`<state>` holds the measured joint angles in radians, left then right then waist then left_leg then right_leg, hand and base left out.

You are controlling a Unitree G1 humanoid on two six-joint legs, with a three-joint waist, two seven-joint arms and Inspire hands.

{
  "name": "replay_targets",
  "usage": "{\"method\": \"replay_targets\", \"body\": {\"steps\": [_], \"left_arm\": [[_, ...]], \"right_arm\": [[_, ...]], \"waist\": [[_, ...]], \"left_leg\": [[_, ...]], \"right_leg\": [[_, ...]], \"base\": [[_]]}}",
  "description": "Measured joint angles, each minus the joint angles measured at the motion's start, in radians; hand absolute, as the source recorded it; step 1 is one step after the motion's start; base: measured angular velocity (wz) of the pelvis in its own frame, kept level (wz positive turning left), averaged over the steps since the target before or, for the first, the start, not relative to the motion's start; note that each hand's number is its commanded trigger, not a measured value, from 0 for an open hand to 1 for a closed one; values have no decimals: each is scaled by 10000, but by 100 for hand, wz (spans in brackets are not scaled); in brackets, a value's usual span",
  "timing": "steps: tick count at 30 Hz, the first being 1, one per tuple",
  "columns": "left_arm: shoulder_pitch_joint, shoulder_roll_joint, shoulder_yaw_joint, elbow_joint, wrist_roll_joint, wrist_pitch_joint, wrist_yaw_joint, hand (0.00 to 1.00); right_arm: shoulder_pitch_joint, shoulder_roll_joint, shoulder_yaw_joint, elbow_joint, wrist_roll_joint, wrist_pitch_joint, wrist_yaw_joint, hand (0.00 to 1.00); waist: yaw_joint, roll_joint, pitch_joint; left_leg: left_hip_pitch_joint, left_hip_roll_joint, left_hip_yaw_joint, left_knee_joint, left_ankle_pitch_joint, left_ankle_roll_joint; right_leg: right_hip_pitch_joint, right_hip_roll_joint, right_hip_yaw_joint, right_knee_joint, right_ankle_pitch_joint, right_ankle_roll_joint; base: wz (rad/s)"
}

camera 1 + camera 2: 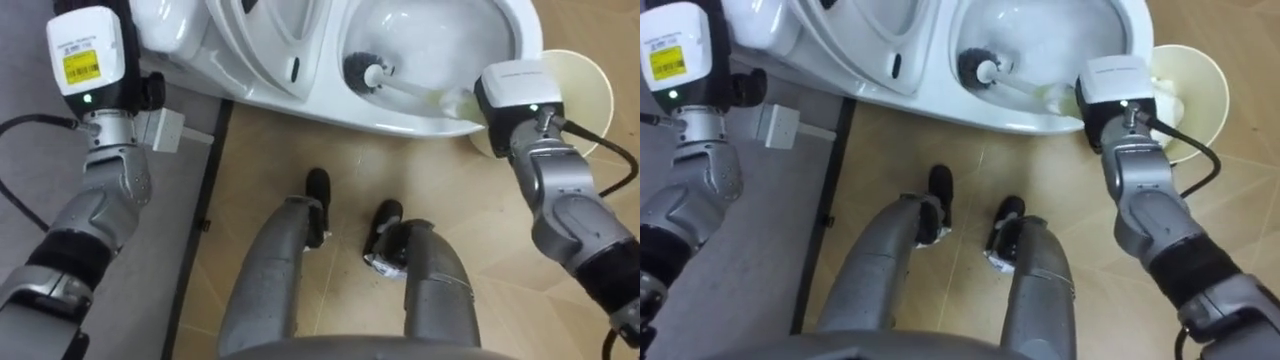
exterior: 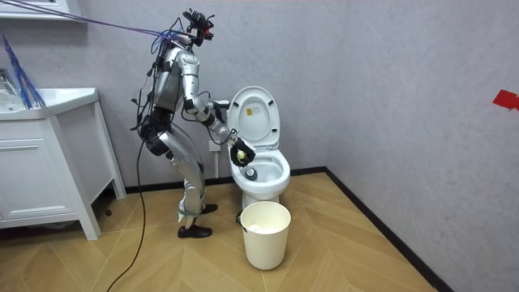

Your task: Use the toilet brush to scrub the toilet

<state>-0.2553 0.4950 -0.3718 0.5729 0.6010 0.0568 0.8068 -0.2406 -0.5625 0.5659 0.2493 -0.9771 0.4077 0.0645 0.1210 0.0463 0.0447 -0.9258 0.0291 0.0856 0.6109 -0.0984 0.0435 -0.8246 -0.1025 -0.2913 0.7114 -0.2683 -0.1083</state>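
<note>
Room view first. The robot stands on the wooden floor [image 2: 349, 243] at the side of the toilet [image 2: 261, 182], leaning in a bit, with the lid [image 2: 255, 116] up. Its right hand [image 2: 238, 152] hangs over the near rim. A pale bin [image 2: 265, 235] sits on the floor just in front of the toilet. The white cabinet [image 2: 49, 170] is well off at the room view's left, so it's not in play.

Left eye view, looking straight down. The brush [image 1: 362, 70] is inside the bowl, its dark head low at the hinge end. Its white handle runs along the near wall up to the right hand at the near rim. Most of that hand is tucked under its wrist box, but the handle ends right in it, so I'd call it closed round the handle. The left hand [image 1: 148, 90] is up at the tank end by the wall, and I can't tell how it's set.

Right eye view shows the same layout, with the bin just behind the right wrist.

To do the scrub well, I'd say:
- Hold the handle firmly and sweep the head round the bowl wall, right up under the rim.
- Work from the hinge end toward the front edge.
- Keep the head below the rim so nothing flicks out.
- Don't lever the handle on the near rim.
- Mind the wrist doesn't knock the bin.
</note>
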Motion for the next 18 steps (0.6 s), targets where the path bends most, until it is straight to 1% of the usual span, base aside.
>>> {"method": "replay_targets", "body": {"steps": [2,3,4,5,7,8,9,10,11,12,13,14,15,16,18], "left_arm": [[-45,32,-76,1,-18,0,69,0],[-136,77,-223,15,-50,-8,85,0],[-265,196,-390,37,-139,-40,127,0],[-389,276,-519,45,-233,-78,141,0],[-634,631,-831,-38,-200,-209,198,0],[-680,686,-868,-96,-175,-216,222,0],[-767,725,-869,-139,-121,-220,356,0],[-810,701,-804,-141,69,-219,515,0],[-814,674,-711,-144,186,-215,628,0],[-812,596,-528,-136,343,-195,810,0],[-808,494,-361,-98,489,-163,862,0],[-809,432,-295,-74,548,-138,873,0],[-732,339,-216,-41,624,-62,906,0],[-731,329,-204,-52,625,53,974,0],[-702,297,-126,-41,689,146,993,0]], "right_arm": [[-535,-24,47,981,438,-166,-100,100],[-989,-61,128,1817,1156,-430,-304,100],[-1503,-59,247,2807,2077,-747,-606,100],[-1759,-57,295,3310,2656,-927,-780,100],[-2538,-17,342,4970,5067,-1628,-1322,100],[-2699,-3,313,5295,5669,-1763,-1441,100],[-3027,50,148,5816,6783,-1989,-1707,100],[-3360,183,-279,6216,7789,-2116,-2003,100],[-3574,268,-535,6387,8182,-2111,-2136,100],[-4011,258,-721,6767,8430,-2112,-2226,100],[-4269,199,-803,7052,8433,-2121,-2237,100],[-4335,172,-805,7144,8430,-2152,-2254,100],[-4386,135,-807,7204,8428,-2180,-2302,100],[-4386,129,-808,7204,8429,-2284,-2461,100],[-4376,130,-809,7205,8389,-2412,-2685,100]], "waist": [[43,2,6],[88,-10,14],[119,-50,39],[124,-86,62],[115,-284,189],[107,-339,219],[85,-457,289],[60,-611,359],[19,-632,369],[-65,-651,374],[-118,-738,375],[-170,-773,364],[-306,-792,359],[-408,-830,365],[-508,-840,364]], "left_leg": [[-37,48,1,106,-29,-7],[-57,104,-8,136,-48,11],[-49,102,-8,135,-57,23],[-42,89,-20,132,-56,25],[-111,-56,-10,132,-16,52],[-159,-99,-1,134,10,68],[-242,-234,12,103,53,64],[-319,-294,142,60,125,111],[-400,-291,185,80,141,129],[-542,-295,196,161,170,166],[-586,-316,200,216,192,184],[-582,-351,184,253,198,185],[-576,-413,113,318,196,187],[-584,-427,97,377,179,168],[-591,-434,94,450,145,176]], "right_leg": [[6,18,-36,17,-13,-18],[6,7,-62,44,-26,-16],[5,-18,-69,81,-36,-9],[0,-39,-65,115,-49,-8],[-201,-231,-21,440,-184,8],[-283,-284,-1,532,-215,13],[-491,-412,77,741,-283,26],[-703,-528,179,924,-321,20],[-795,-551,188,979,-323,16],[-932,-578,198,1083,-325,15],[-1005,-613,208,1153,-328,9],[-1008,-647,206,1198,-351,15],[-968,-693,188,1285,-404,41],[-965,-715,184,1331,-416,49],[-963,-731,198,1403,-419,56]], "base": [[0],[5],[6],[8],[14],[18],[12],[9],[5],[4],[7],[13],[14],[10],[-4]]}}
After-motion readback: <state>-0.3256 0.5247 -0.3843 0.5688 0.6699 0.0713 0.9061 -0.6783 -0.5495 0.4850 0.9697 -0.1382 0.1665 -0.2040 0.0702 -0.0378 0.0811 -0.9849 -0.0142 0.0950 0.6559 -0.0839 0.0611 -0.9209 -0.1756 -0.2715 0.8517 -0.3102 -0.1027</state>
